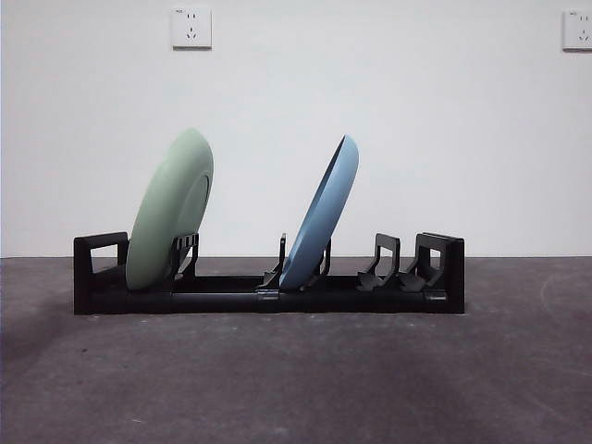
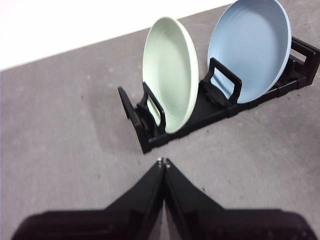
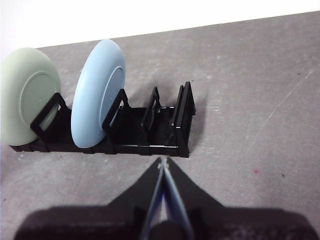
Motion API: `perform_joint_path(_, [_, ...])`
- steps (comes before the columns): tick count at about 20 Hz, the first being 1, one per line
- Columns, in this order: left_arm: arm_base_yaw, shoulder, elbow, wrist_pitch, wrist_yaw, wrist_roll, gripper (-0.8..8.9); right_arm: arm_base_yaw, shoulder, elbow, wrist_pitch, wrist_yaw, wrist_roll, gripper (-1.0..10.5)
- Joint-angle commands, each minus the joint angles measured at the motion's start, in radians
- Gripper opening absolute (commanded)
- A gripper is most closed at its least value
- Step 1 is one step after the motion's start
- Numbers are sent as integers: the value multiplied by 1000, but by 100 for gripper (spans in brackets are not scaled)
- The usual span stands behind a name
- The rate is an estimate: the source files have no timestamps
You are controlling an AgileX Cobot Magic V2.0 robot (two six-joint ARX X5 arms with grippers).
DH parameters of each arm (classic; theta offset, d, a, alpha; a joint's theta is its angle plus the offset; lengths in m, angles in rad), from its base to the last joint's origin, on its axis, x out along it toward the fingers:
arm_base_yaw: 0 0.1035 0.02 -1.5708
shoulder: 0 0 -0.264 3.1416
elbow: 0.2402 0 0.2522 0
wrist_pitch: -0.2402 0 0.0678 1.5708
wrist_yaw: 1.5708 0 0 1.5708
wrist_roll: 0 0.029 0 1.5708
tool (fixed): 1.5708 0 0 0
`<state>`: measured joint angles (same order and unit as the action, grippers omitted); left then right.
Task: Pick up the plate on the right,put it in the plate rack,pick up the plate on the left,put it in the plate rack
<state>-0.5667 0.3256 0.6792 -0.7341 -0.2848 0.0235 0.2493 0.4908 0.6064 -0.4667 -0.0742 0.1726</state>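
Observation:
The black plate rack lies across the grey table. A pale green plate leans in its left slots and a light blue plate leans in its middle slots. From the left wrist, the green plate and blue plate stand in the rack, with my left gripper shut and empty a short way off the rack's end. Seen by the right wrist camera, the blue plate and green plate stand in the rack; my right gripper is shut, empty, just off that end.
Bare grey table spreads around the rack. A white wall with two sockets rises behind. The rack's right-hand dividers hold nothing. Neither arm shows in the front view.

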Motion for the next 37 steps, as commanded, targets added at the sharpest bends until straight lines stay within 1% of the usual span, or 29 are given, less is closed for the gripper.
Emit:
perform_joint_path(1, [47,-33,-9,103,31,82,-4,1,0,-12,6,3,10,5])
perform_joint_path(4, [161,-102,-95,287,183,153,-4,1,0,-12,6,3,10,5])
perform_joint_path(6, [249,-165,-203,377,257,165,-4,1,0,-12,6,3,10,5])
perform_joint_path(8, [343,-234,-322,420,335,164,-4,1,0,-12,5,3,10,5])
perform_joint_path(10, [417,-288,-433,464,368,160,-4,1,0,-12,6,3,10,5])
perform_joint_path(12, [461,-322,-522,516,368,151,-4,1,0,-12,5,3,10,5])
perform_joint_path(14, [478,-323,-582,552,365,133,-4,1,0,-12,5,3,10,5])
perform_joint_path(19, [483,-324,-673,559,366,100,-4,1,0,-12,5,3,10,5])
perform_joint_path(22, [482,-324,-676,554,367,61,-4,1,0,-12,6,3,10,5])
perform_joint_path(37, [483,-323,-676,556,363,59,-4,1,0,-12,5,3,10,5])
